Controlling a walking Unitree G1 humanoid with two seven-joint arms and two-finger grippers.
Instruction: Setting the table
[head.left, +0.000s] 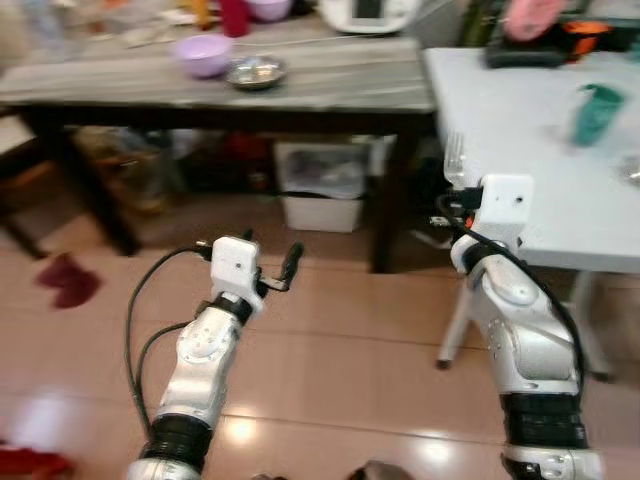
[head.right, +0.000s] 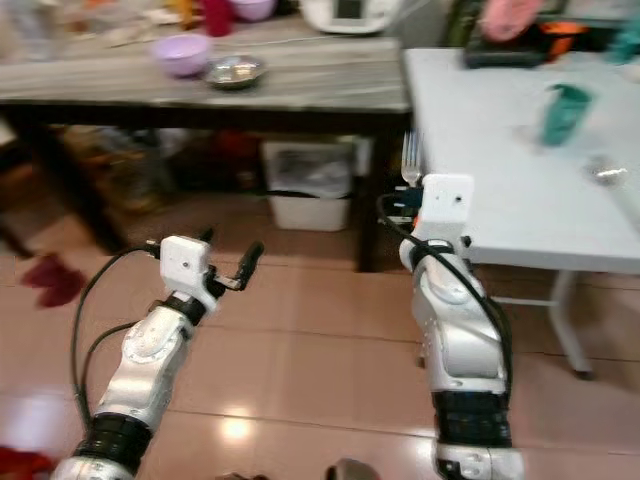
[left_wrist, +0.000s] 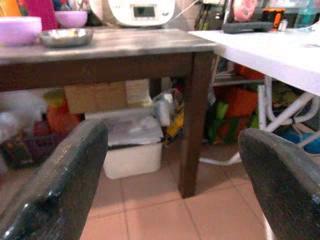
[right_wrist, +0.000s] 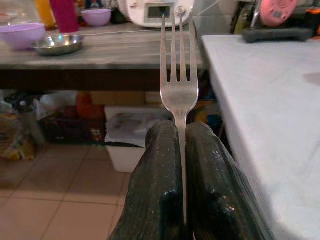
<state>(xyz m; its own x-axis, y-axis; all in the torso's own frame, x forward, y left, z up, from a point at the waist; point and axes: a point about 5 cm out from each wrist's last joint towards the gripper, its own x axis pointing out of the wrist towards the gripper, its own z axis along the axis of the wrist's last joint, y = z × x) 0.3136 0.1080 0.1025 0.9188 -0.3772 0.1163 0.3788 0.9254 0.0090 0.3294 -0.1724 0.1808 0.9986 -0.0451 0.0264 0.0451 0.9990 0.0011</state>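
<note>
I see right hand (right_wrist: 182, 150) pinching fork (right_wrist: 178, 90), beside white worktop (right_wrist: 270, 100) edge | fork upright, tines up, long axis along fingers | left hand (left_wrist: 172, 165) spread, over floor

The slim four-tined silver metal fork (right_wrist: 178, 85) looks polished and bright. The two black fingers (right_wrist: 155, 190) pinching it have a glossy, slightly pitted skin. The long grey streaked wood-look tabletop (head.left: 330, 80) seems matt, the white table (head.left: 540, 150) smooth, the round steel dish (head.left: 256, 72) shiny, and the reddish floor tiles (head.left: 330, 350) glossy.
</note>
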